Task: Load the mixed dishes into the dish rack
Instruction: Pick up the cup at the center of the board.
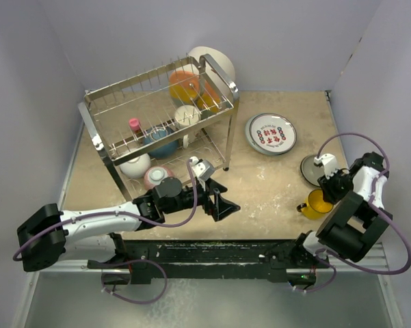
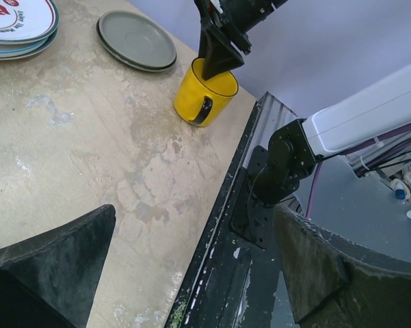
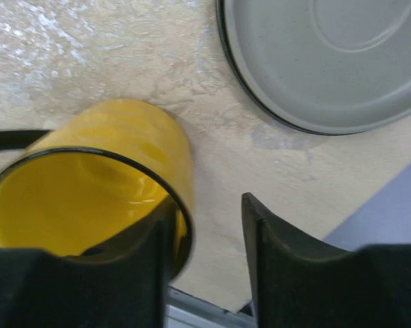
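Fingers (image 1: 227, 208) of the left gripper (image 1: 222, 197) are spread wide in the top view, hovering over the beige tabletop (image 1: 273, 191) just in front of the big chrome wire dish rack (image 1: 157, 102). The yellow ceramic cup (image 1: 316, 205) sits upright near the right front edge, beside a round grey plate (image 1: 308, 167), with the right gripper (image 1: 325, 193) at its rim.

Left wrist cam: one right finger dips inside the cup (image 2: 205, 89).

Right wrist cam: fingers (image 3: 287, 273) straddle the cup (image 3: 109, 178) wall, half spread, outer one clear of it, so no pinch.
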You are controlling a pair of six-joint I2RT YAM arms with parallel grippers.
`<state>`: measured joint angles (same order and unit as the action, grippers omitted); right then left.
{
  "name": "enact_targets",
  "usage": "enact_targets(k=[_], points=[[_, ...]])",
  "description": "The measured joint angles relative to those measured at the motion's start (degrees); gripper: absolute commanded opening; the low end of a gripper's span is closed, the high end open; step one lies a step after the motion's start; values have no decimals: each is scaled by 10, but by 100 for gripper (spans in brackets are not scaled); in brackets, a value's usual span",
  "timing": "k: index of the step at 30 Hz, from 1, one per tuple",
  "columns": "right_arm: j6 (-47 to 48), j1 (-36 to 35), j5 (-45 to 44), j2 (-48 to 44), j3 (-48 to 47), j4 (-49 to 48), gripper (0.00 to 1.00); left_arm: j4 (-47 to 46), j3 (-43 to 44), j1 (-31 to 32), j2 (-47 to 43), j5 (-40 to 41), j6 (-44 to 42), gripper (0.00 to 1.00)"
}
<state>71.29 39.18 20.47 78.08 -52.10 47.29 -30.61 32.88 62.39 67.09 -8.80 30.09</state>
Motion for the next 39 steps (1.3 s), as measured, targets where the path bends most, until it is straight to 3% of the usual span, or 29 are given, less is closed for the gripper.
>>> enact_targets(k=[5,14,22,30,39], points=[[-6,0,3,2,21,-10,0,0,0,0,7,0,7,99],[19,0,52,-5,-10,31,0,2,0,0,9,16,22,99],[59,-16,190,-5,-109,107,0,21,0,0,8,68,68,99],[47,-115,307,-6,-110,138,0,15,0,0,8,77,118,99],[130,-121,453,-7,-117,215,0,-43,0,0,25,62,203,97]])
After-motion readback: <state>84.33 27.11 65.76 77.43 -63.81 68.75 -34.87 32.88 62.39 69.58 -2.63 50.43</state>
